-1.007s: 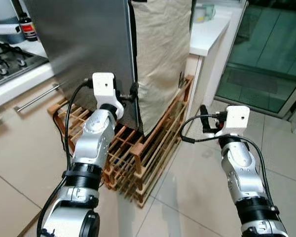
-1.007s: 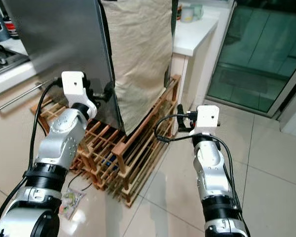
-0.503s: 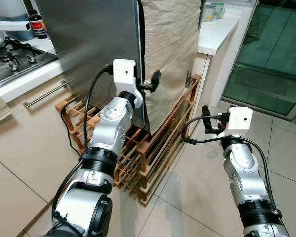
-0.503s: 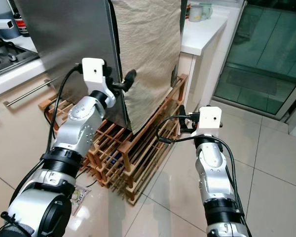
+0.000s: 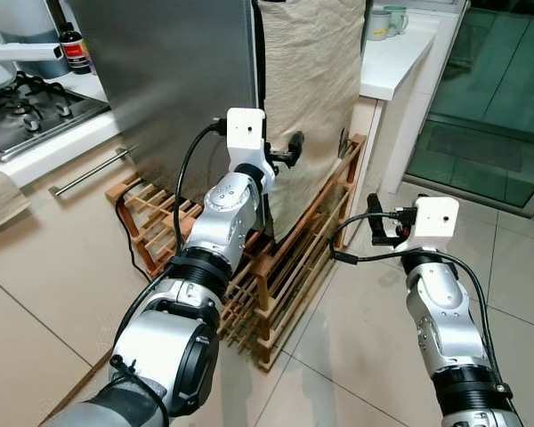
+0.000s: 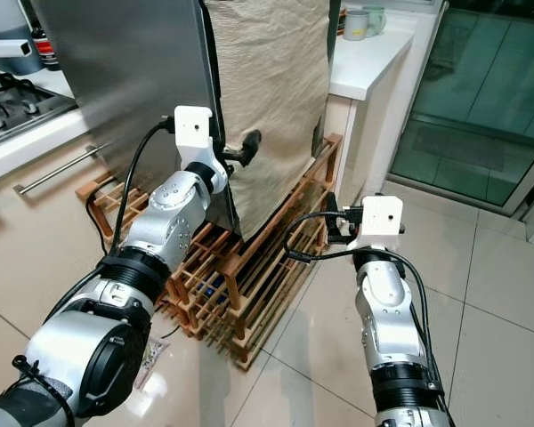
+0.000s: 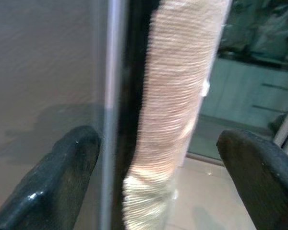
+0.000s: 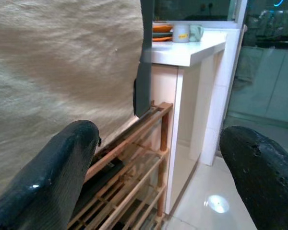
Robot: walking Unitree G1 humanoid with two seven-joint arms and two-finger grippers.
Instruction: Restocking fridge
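The left gripper (image 5: 289,149) reaches the front edge of the steel fridge (image 5: 169,80) at 12 o'clock, fingers (image 7: 62,177) spread and grasping nothing (a beige cloth (image 5: 311,89) hangs just beside). The right gripper (image 5: 374,218), at 3 o'clock, is likewise unclenched near the wooden rack (image 5: 285,267) and white bench (image 5: 396,58).

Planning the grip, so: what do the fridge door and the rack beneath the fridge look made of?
Fridge door: apparently brushed stainless steel, grey with a dull sheen. Rack: seemingly varnished wood, reddish-brown slats. The left end effector, open, sits at the door's edge.
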